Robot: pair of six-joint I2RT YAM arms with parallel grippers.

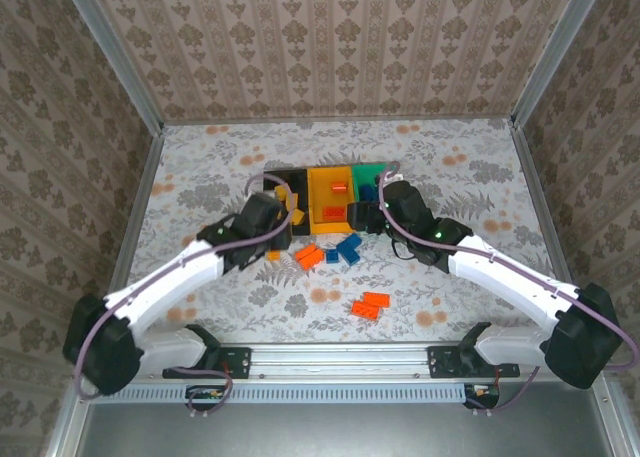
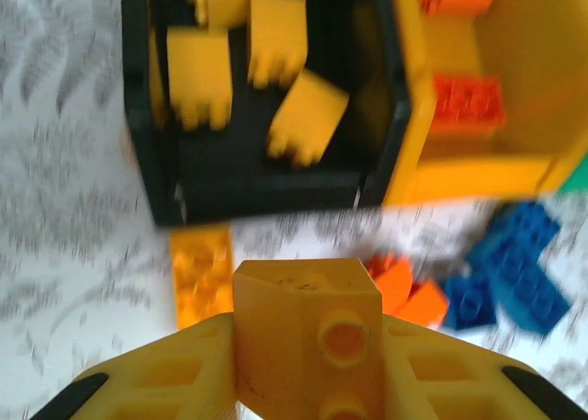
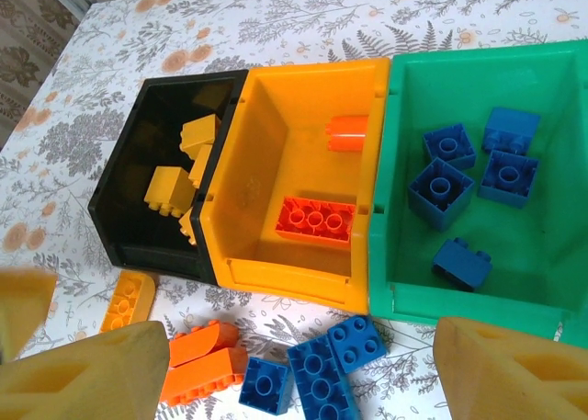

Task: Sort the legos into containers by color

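The left gripper (image 2: pixel 308 351) is clenched on a yellow brick (image 2: pixel 276 300) on the near side of the black bin (image 2: pixel 257 198). The right gripper (image 3: pixel 285 369) stands released above loose bricks (image 3: pixel 207 360) near the orange-yellow bin (image 3: pixel 285 278).

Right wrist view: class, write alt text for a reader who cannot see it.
Three joined bins stand on a floral table: a black bin holding yellow bricks, an orange-yellow bin holding two red-orange bricks, and a green bin holding five blue bricks. In front lie a loose yellow brick, loose red-orange bricks and loose blue bricks, by the open right tool.
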